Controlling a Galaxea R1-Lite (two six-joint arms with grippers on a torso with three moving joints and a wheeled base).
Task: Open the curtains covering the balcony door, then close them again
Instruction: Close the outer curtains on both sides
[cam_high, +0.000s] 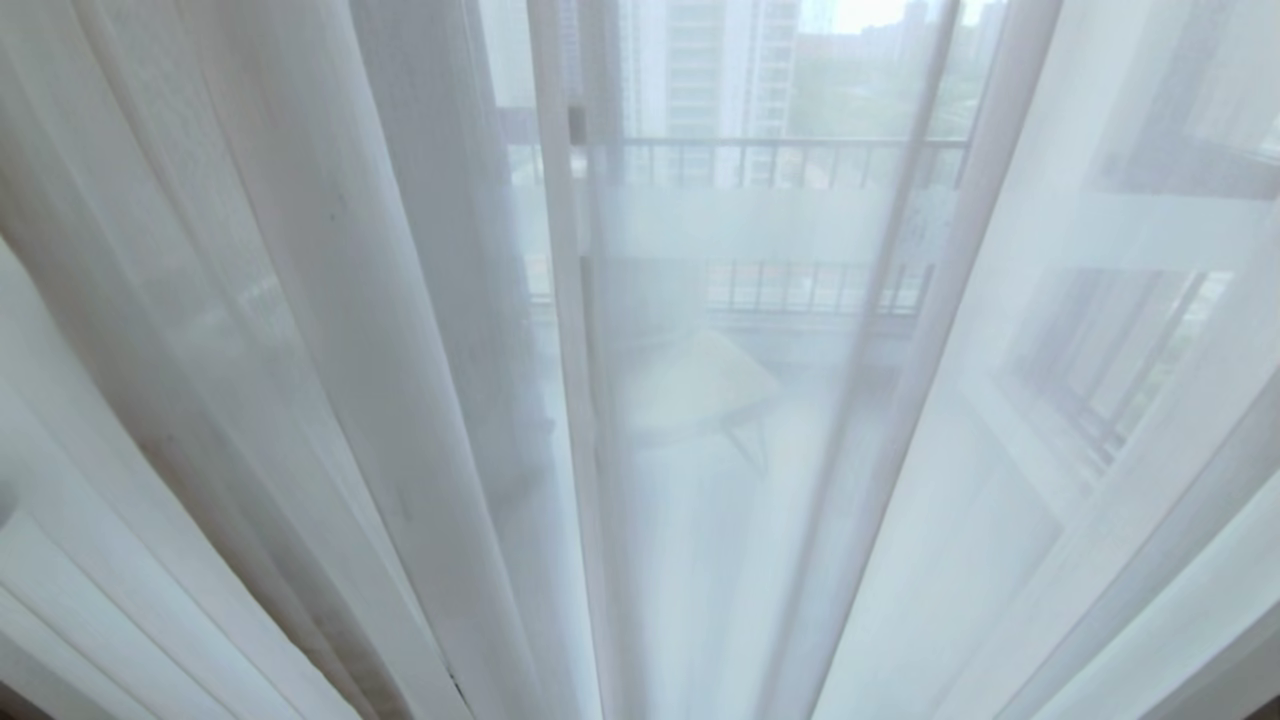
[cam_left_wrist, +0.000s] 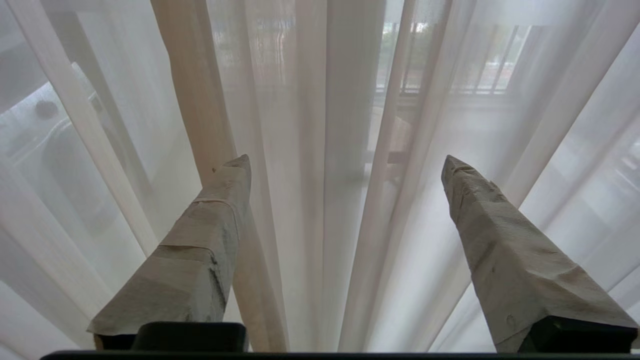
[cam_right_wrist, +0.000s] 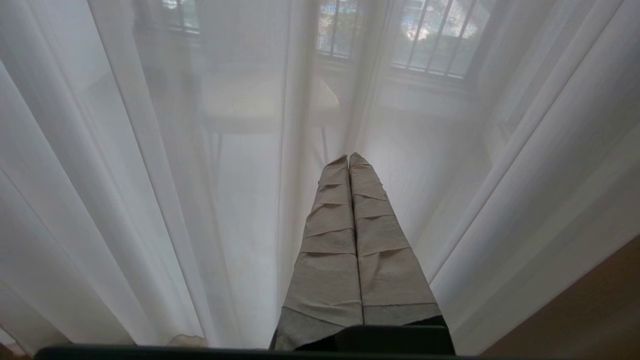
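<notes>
Since the curtains (cam_high: 420, 330) hang drawn across the balcony door (cam_high: 760, 220), filling my head view, they look light, limp and slippery.

My left pincer (cam_left_wrist: 345, 165) stands spread at several folds (best gathered together); my right pincer (cam_right_wrist: 348, 160) is clenched, empty.

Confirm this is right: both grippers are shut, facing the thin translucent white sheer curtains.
Not quite. Only the right gripper is shut, as the right wrist view shows. The left wrist view shows the left gripper open, fingers wide apart. Both do face the thin translucent white sheer curtains.
</notes>
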